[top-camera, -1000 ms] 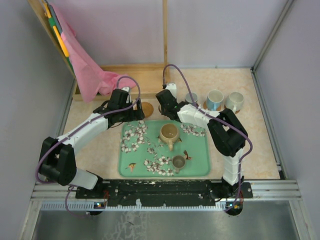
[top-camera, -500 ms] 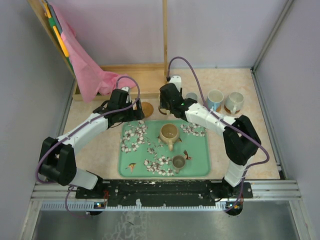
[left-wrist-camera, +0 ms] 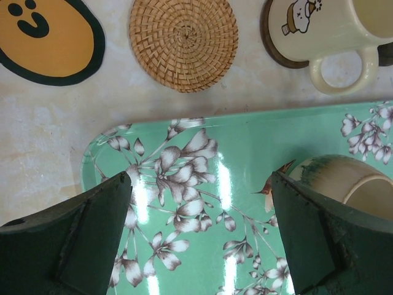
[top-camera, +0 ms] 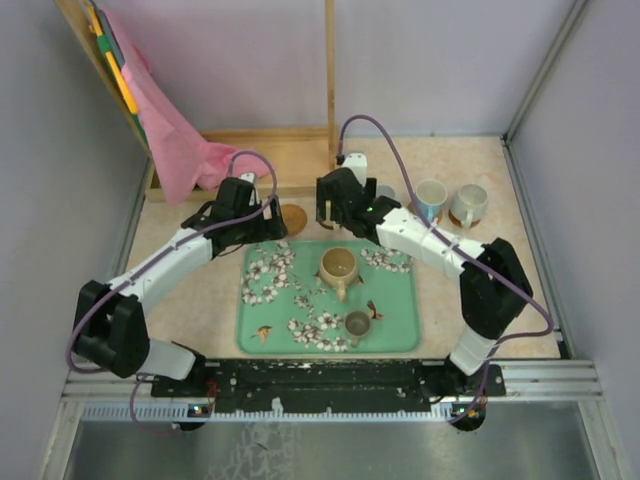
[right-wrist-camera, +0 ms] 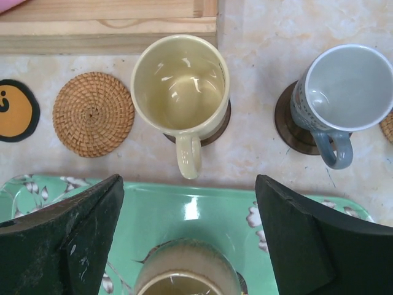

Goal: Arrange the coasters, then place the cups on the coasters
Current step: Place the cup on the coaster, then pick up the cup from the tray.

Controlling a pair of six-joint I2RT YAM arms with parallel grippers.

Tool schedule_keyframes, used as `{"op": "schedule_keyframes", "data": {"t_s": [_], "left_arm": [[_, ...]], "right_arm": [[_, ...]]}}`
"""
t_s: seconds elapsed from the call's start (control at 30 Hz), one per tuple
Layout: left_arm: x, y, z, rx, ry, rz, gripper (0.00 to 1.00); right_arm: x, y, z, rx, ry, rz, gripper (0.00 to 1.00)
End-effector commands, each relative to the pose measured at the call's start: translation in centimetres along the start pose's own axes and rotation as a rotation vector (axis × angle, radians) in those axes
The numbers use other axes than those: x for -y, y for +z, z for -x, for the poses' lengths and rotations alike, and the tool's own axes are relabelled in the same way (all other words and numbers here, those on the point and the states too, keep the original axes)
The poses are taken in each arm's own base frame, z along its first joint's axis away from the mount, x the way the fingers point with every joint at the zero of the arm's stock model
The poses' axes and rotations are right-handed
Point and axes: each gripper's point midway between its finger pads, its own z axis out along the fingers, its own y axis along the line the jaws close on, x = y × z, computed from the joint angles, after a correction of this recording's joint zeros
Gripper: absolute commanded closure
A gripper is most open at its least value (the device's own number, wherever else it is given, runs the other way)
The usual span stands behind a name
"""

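Note:
My right gripper (right-wrist-camera: 189, 184) hangs open over the far edge of the green floral tray (right-wrist-camera: 202, 212). Just beyond it a yellow cup (right-wrist-camera: 180, 83) stands on a dark brown coaster (right-wrist-camera: 221, 126), free of the fingers. Right of that, a grey cup (right-wrist-camera: 347, 86) sits on another dark coaster (right-wrist-camera: 288, 123). A woven tan coaster (right-wrist-camera: 93, 114) and an orange smiley-face coaster (right-wrist-camera: 15, 110) lie bare to the left. The tray carries a tan cup (top-camera: 338, 266) and a small dark cup (top-camera: 357, 324). My left gripper (left-wrist-camera: 201, 184) is open and empty above the tray's left part.
A pale blue cup (top-camera: 431, 198) and a white cup (top-camera: 468, 204) stand on coasters at the back right. A wooden frame (top-camera: 290, 150) with a pink cloth (top-camera: 175, 150) lines the back left. Enclosure walls close in on both sides.
My right gripper has opened, letting go of the yellow cup, which now stands on its dark coaster. The right arm's elbow swung out to the right. The left arm barely shifted.

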Motion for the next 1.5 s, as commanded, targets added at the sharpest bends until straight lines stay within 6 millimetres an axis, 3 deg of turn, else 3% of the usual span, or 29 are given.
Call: {"op": "schedule_keyframes", "data": {"t_s": [0.0, 0.3, 0.53, 0.73, 0.93, 1.07, 1.47], "left_arm": [[0.6, -1.7, 1.3, 0.044, 0.0, -0.029, 0.0], [2.0, -2.1, 0.8, 0.047, -0.02, -0.044, 0.0], [4.9, -2.1, -0.4, 0.072, 0.008, 0.009, 0.0], [7.9, -1.7, -2.9, 0.026, 0.026, 0.04, 0.0], [11.1, -2.3, -5.4, 0.009, 0.057, 0.028, 0.0], [12.7, -2.8, -7.3, -0.015, 0.083, 0.024, 0.0], [15.4, -4.5, -11.6, -0.042, 0.103, -0.006, 0.0]], "right_arm": [[0.0, -3.3, 3.3, 0.089, 0.053, 0.005, 0.12], [3.0, -6.6, 3.7, 0.13, 0.015, -0.037, 0.11], [6.1, -9.6, 3.9, 0.176, -0.011, -0.072, 0.1], [8.4, -11.9, 3.8, 0.22, 0.041, -0.058, 0.09], [11.0, -12.9, 3.3, 0.215, 0.051, -0.14, 0.09], [11.6, -13.2, 3.2, 0.21, 0.056, -0.148, 0.09], [13.8, -14.2, 2.0, 0.203, 0.12, -0.194, 0.08]]}}
